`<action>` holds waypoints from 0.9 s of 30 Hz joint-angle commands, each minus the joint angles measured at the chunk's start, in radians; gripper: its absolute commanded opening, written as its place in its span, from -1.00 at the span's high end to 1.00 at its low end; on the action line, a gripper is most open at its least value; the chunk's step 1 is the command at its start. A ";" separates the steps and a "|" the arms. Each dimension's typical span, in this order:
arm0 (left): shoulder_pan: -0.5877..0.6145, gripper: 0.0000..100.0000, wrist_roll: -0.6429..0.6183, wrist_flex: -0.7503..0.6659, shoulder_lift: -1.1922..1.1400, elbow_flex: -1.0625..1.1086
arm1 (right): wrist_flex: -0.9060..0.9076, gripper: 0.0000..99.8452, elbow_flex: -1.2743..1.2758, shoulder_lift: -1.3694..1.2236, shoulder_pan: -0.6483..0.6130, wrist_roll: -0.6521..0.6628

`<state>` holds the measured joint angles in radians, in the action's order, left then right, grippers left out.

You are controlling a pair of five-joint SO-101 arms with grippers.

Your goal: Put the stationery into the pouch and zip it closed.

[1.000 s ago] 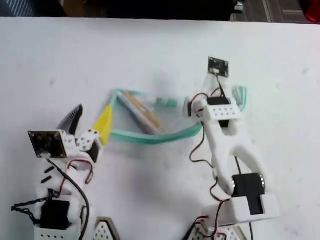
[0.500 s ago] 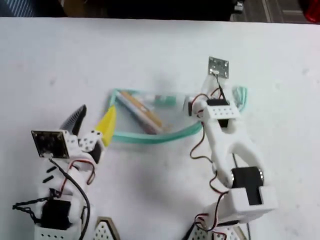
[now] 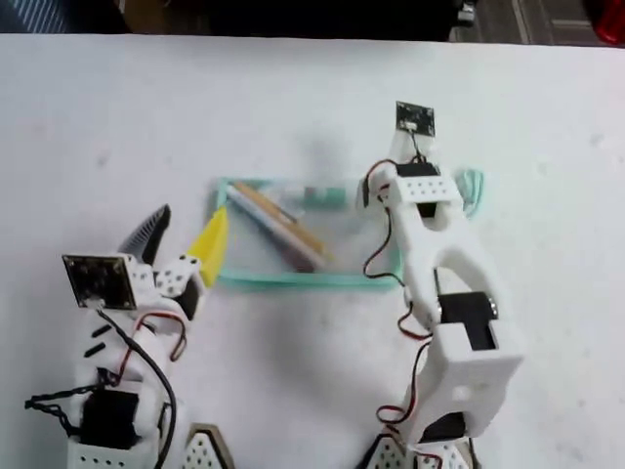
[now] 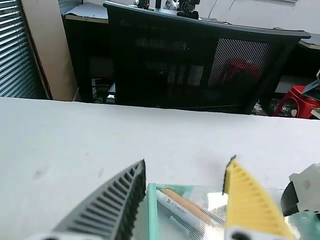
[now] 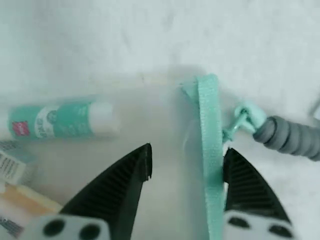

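White worktop [image 4: 75, 135], black mesh chair [image 4: 200, 65] behind it, wooden panel [image 4: 47, 50] and blinds [image 4: 15, 50] beside the chair, red stool [image 4: 295, 97] nearby

This looks like an office or a work room. A wide white table [image 4: 75, 135] fills the front. Behind it stands a black office chair [image 4: 200, 65] with a mesh back. Further back there are desks [image 4: 90, 12] with small things on top. Window blinds [image 4: 15, 50] hang at one side, next to a light wooden panel [image 4: 47, 50].
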<state>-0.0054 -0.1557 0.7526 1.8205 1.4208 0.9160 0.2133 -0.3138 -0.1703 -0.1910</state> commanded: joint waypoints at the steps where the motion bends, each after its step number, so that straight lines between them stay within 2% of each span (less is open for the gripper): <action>1: -0.010 0.46 -0.006 0.005 0.008 -0.009 | 0.021 0.51 -0.012 -0.010 0.007 0.018; 19: -0.010 0.46 -0.006 0.005 0.008 -0.008 | 0.033 0.52 -0.011 -0.013 0.007 0.018; 21: -0.010 0.46 -0.006 0.005 0.008 -0.008 | 0.047 0.59 -0.011 -0.010 0.008 0.018; 26: -0.010 0.46 0.003 0.000 0.007 -0.006 | 0.050 0.96 -0.012 -0.005 0.024 0.020; 27: -0.010 0.46 0.018 0.000 0.007 -0.006 | 0.051 0.98 -0.012 -0.005 0.031 0.020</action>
<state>-0.0054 -0.1557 0.7526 1.8205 1.4208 0.9528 0.2102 -0.3291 -0.1534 -0.1818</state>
